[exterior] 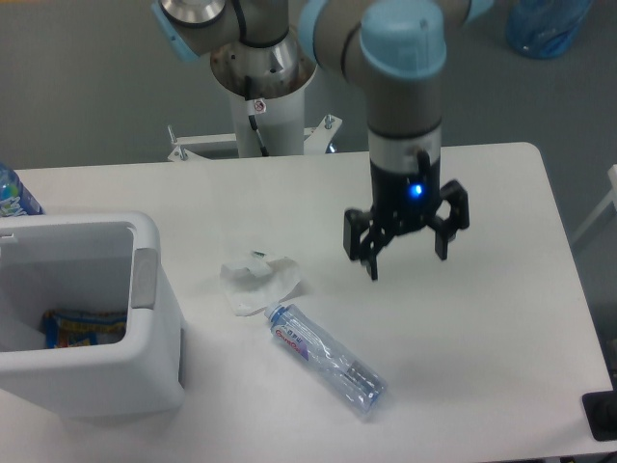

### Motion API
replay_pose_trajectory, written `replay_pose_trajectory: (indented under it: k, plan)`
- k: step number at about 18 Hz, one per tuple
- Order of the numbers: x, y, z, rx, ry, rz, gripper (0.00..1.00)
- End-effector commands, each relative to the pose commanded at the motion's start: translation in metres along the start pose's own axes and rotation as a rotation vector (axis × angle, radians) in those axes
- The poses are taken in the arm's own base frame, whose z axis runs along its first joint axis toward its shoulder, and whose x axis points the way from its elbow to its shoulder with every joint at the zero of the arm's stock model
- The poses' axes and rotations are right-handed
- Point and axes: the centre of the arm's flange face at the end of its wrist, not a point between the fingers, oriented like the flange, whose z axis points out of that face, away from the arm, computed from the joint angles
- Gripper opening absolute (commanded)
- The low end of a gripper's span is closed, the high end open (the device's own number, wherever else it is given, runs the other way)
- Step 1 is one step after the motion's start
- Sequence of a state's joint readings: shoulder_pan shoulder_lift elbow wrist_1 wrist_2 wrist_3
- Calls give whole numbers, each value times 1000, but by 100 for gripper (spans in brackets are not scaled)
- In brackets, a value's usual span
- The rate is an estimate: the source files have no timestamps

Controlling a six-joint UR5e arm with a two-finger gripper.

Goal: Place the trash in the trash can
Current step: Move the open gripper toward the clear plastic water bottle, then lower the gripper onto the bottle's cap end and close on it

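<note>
- Sitting far to the left of the end effector point(405, 257): trash can point(154, 338), white, with a wrapper already inside.
- Lying just left and slightly below: crumpled tissue point(258, 281), flat on the table point(482, 318).
- Resting below and to the left: bottle point(326, 358), long axis diagonal, cap toward the tissue, base pointing down-right.
- Hovering above the white table with fingers spread, gripping nothing.
- Beyond: grey floor, arm pedestal point(260, 87).

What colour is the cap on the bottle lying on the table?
Blue, on the bottle's cap, seen in the fixed camera view.
</note>
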State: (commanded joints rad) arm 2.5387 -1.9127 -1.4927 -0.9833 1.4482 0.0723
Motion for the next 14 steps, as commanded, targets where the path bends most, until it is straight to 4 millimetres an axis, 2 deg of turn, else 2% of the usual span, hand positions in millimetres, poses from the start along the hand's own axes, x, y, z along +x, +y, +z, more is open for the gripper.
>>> replay_pose_trajectory:
  k: [4,7,11,14]
  plan:
    - [2,-17,35,13,69,-69,100]
    - [-1,-25,52,12,77,-75,100]
    - [-6,-32,104,-29,76,-88,100]
    - [-2,-29,127,-42,72,-89,100]
